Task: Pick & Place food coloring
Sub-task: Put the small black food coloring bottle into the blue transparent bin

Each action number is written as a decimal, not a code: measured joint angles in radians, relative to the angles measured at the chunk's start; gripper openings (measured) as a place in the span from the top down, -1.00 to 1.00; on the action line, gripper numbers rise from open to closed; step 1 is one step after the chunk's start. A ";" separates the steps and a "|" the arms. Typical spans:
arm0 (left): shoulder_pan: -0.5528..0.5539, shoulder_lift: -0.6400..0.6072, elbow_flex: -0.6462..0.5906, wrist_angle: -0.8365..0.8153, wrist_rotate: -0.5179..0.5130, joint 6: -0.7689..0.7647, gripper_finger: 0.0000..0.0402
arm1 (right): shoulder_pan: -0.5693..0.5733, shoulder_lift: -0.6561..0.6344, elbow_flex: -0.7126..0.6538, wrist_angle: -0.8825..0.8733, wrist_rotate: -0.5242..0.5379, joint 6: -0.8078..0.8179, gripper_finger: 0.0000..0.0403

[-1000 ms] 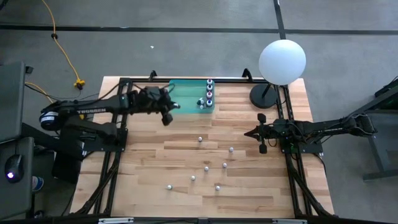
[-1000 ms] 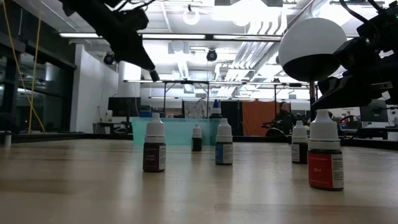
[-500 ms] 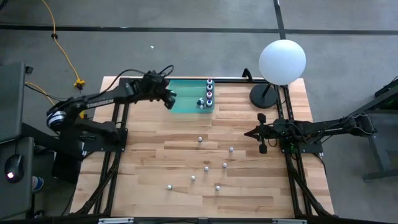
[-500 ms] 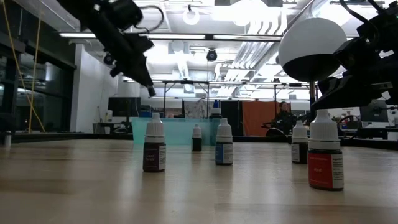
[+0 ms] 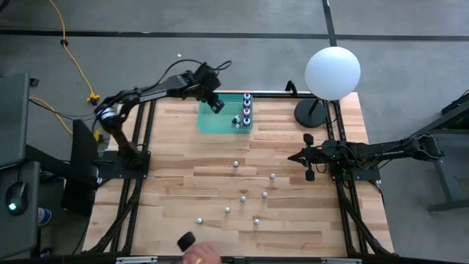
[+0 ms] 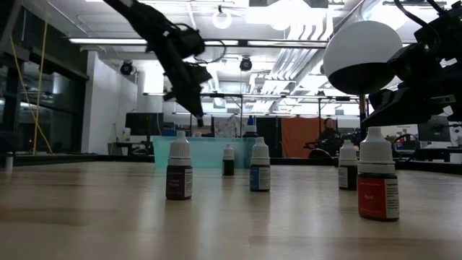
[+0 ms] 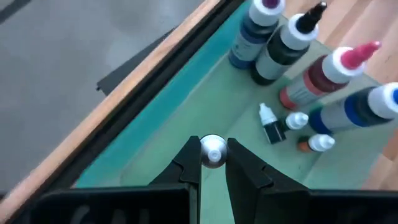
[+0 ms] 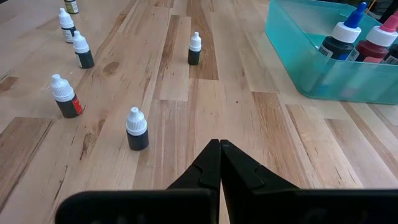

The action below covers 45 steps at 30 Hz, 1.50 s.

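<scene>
My left gripper [image 5: 217, 106] hangs over the left part of the teal bin [image 5: 212, 123], shut on a tiny food coloring bottle whose white cap [image 7: 212, 151] shows between the fingers. In the low view it [image 6: 197, 110] is above the bin's rim. The bin holds taller squeeze bottles [image 7: 292, 40] upright and a few tiny bottles [image 7: 271, 126] lying on its floor. Several more food coloring bottles [image 5: 243, 199] stand on their bases on the wooden table. My right gripper [image 5: 308, 157] waits shut at the table's right side. My left gripper pinches the tiny bottle at its white cap [image 7: 213, 157] between the two fingers. The fingers slant down from the table's left. The bottle's body is hidden below the cap and the fingers. It hangs clear above the bin's floor.
A white globe lamp [image 5: 332, 72] on a dark base stands at the far right corner. A person's hand [image 5: 199, 254] with a dark object [image 5: 186, 240] reaches in at the table's near edge. Loose bottles stand near my right gripper [image 8: 137, 129].
My left gripper has swung from the bin's left side toward the table's far edge and right, staying shut, and now hangs over the bin. A person's hand has come in at the near edge.
</scene>
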 joint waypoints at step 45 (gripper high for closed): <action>-0.108 0.355 0.193 0.072 -0.036 0.141 0.76 | 0.000 0.000 0.000 0.000 0.000 0.000 1.00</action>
